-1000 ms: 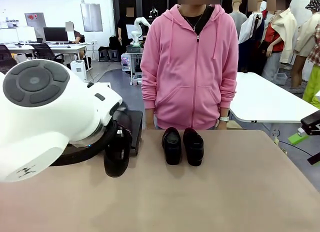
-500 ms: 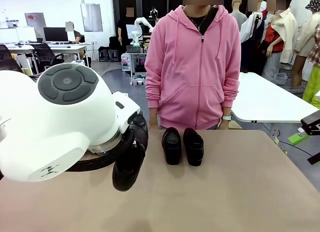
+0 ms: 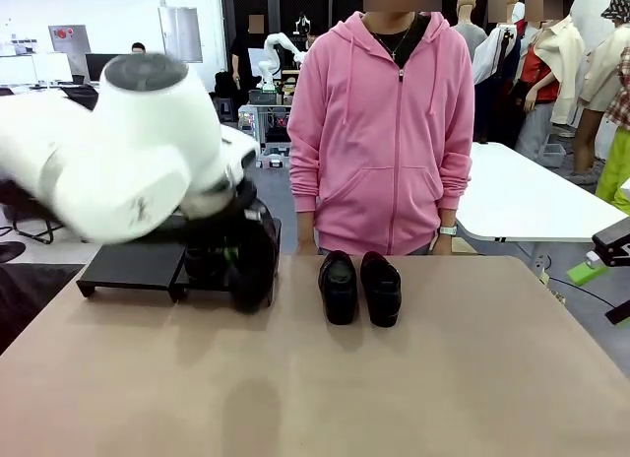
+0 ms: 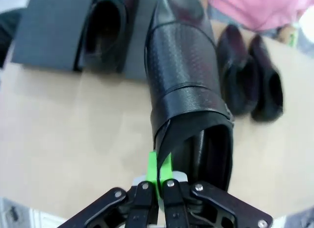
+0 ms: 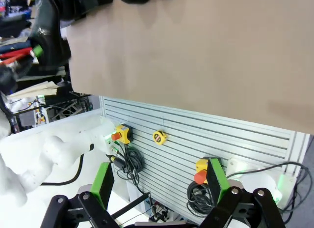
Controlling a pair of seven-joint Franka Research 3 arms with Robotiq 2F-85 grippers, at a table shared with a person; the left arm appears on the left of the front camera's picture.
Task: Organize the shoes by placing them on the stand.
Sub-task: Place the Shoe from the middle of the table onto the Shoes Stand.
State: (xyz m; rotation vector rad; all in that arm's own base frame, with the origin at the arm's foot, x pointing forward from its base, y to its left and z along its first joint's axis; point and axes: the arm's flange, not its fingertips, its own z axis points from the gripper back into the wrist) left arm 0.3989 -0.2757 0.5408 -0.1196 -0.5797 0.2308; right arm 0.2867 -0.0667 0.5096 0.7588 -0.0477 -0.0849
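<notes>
The black shiny leather slip-on shoe (image 4: 186, 90) hangs above the tan bench (image 3: 443, 378). Its long axis runs away from the wrist, toe toward the matte-black flat stand (image 4: 49, 31). The left jaws are clenched on its rear rim. The right jaws stand released.

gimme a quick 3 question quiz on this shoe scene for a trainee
1. True or false: the left end effector is shut on the heel rim of the held shoe.
2. How many shoes stand on the table right in front of the person? A one, B two, C four.
3. Fill in: the right end effector has its jaws ___.
Key: 1 true; 2 B, the pair side by side; 3 open.
</notes>
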